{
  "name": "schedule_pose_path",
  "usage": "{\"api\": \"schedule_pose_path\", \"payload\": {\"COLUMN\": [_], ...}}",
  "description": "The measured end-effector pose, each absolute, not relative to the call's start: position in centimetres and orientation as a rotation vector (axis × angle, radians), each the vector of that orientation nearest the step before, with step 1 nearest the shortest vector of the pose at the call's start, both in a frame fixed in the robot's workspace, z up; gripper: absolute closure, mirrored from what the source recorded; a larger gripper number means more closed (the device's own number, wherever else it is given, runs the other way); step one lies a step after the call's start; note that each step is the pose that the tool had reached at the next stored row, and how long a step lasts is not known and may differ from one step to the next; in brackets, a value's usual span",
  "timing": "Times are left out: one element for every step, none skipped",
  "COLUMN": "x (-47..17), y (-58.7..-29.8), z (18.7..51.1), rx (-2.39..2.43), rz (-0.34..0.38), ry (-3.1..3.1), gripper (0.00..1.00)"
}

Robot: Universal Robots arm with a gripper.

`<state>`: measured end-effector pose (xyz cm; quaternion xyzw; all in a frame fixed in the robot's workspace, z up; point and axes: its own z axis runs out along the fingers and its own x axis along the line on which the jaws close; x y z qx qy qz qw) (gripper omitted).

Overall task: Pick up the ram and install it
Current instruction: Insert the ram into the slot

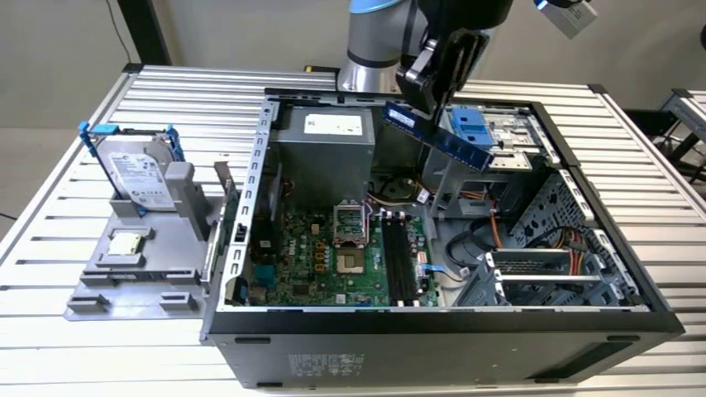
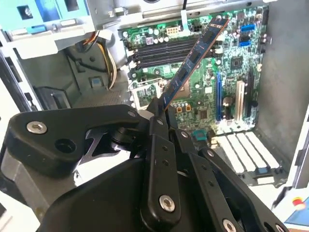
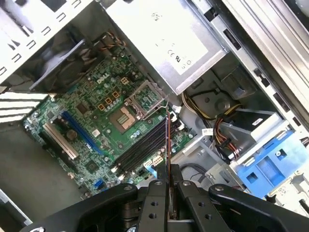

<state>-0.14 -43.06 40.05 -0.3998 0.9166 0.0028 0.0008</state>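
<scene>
My gripper (image 1: 434, 89) is shut on the ram (image 1: 438, 137), a long dark blue stick, held tilted in the air above the open computer case. The stick hangs over the back right part of the case in the exterior view, well above the motherboard (image 1: 320, 256). In the second wrist view the ram (image 2: 193, 60) juts out from between the black fingers (image 2: 159, 125) toward the board. The first wrist view sees the ram (image 3: 167, 145) edge-on, above the black memory slots (image 3: 145, 145). The memory slots (image 1: 399, 260) lie on the board below.
The case walls (image 1: 441, 318) ring the board. A silver power supply (image 1: 326, 153) sits at the case's back, and a blue drive bracket (image 1: 477, 132) lies just behind the ram. Cables (image 1: 485, 240) bunch to the slots' right. A hard drive with blue bracket (image 1: 138, 169) stands outside on a grey holder.
</scene>
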Motion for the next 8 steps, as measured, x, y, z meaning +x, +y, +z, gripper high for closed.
{"api": "schedule_pose_path", "payload": {"x": [-0.14, -0.14, -0.14, -0.14, -0.14, -0.14, -0.14, -0.14], "y": [-43.06, -43.06, -43.06, -43.06, -43.06, -43.06, -43.06, -43.06], "z": [40.04, 40.04, 40.04, 40.04, 40.04, 40.04, 40.05, 40.05], "rx": [-1.235, -1.212, -1.192, -1.171, -1.149, -1.128, -1.106, -1.084], "rz": [0.009, 0.009, 0.009, 0.009, 0.009, 0.009, 0.009, 0.009], "ry": [2.887, 2.896, 2.904, 2.913, 2.922, 2.93, 2.938, 2.947], "gripper": [1.0, 1.0, 1.0, 1.0, 1.0, 1.0, 1.0, 1.0]}}
